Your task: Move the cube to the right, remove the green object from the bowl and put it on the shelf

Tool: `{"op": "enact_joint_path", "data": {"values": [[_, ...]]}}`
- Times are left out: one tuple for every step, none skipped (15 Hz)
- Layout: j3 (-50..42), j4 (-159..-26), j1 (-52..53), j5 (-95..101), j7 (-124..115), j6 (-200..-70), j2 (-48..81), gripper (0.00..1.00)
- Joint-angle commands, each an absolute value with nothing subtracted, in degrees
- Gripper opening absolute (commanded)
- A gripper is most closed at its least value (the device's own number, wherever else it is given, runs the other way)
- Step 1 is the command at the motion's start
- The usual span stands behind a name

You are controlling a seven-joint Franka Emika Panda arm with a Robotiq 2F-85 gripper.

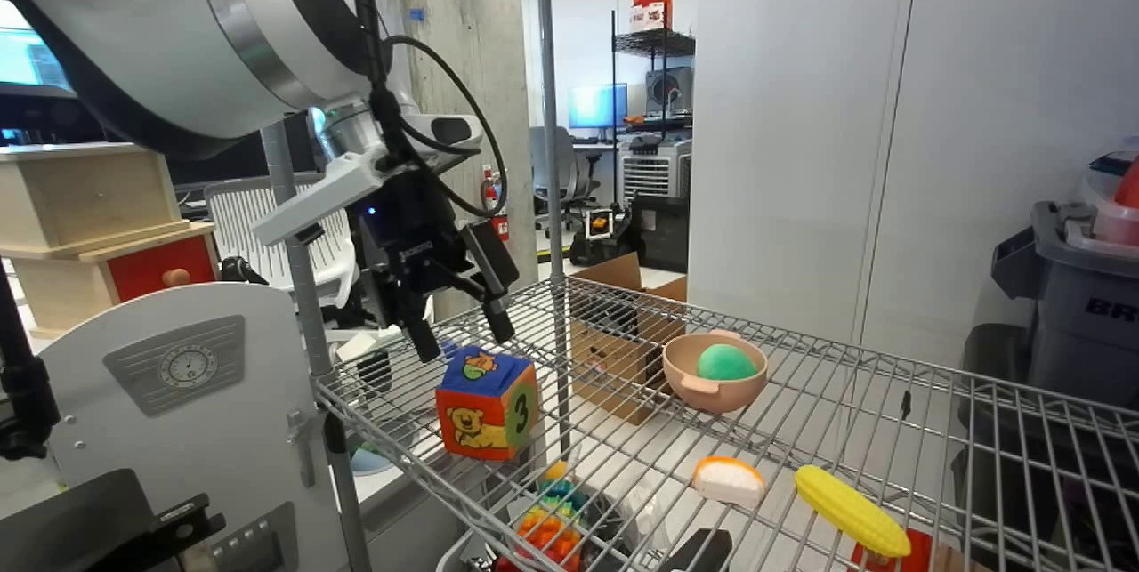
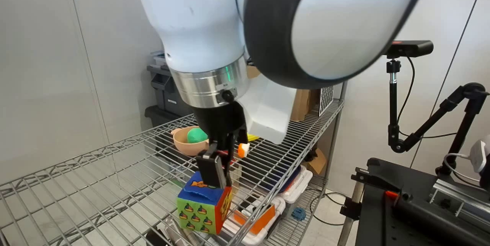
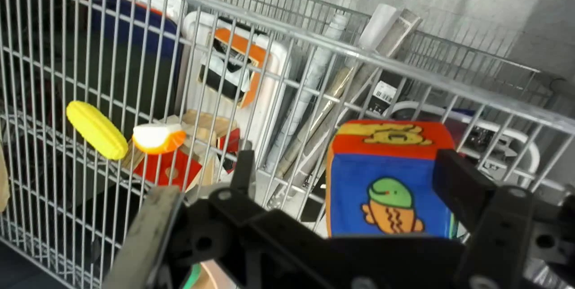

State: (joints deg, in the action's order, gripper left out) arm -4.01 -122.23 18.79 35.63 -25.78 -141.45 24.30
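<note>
The cube [image 1: 485, 412] sits on the wire shelf [image 1: 979, 383], blue face up; it also shows in an exterior view [image 2: 199, 211] and the wrist view [image 3: 391, 176]. My gripper [image 1: 463, 334] is open just above the cube. In the wrist view, one finger of the gripper [image 3: 346, 163] overlaps the cube's right edge; the other is left of it, with a gap. I cannot tell whether a finger touches the cube. The green object [image 1: 725, 363] lies in the tan bowl [image 1: 707, 394], apart from the gripper. Both show in an exterior view, green object [image 2: 196, 135] and bowl [image 2: 185, 147].
A yellow corn toy [image 1: 850, 510] and an orange-and-white wedge [image 1: 730, 483] lie on the shelf near the bowl. A grey upright post [image 1: 552, 154] stands behind the cube. Bins and boxes, such as a white bin [image 3: 265, 100], are below the wire grid.
</note>
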Motion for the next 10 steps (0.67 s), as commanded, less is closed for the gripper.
{"op": "enact_joint_path", "data": {"values": [[-2.94,-112.16,17.19,34.50,-22.80,-140.59,31.30,1.00],[-2.92,-109.73,17.09,34.04,-22.07,-140.30,33.18,1.00],[-2.70,-107.27,17.04,33.22,-21.20,-139.66,35.21,1.00],[-2.45,-105.19,16.95,32.21,-20.18,-138.97,36.95,1.00],[-2.09,-103.76,17.04,30.82,-19.12,-138.24,38.19,1.00],[-1.91,-102.40,17.16,29.57,-18.06,-137.67,39.36,1.00],[-1.66,-101.53,17.42,28.12,-17.10,-137.10,40.24,1.00],[-1.50,-100.65,17.60,26.80,-16.23,-136.64,41.07,1.00],[-1.04,-100.19,17.59,25.44,-15.45,-135.71,41.49,1.00],[-0.76,-99.52,17.52,24.25,-14.73,-135.04,41.94,1.00]]}}
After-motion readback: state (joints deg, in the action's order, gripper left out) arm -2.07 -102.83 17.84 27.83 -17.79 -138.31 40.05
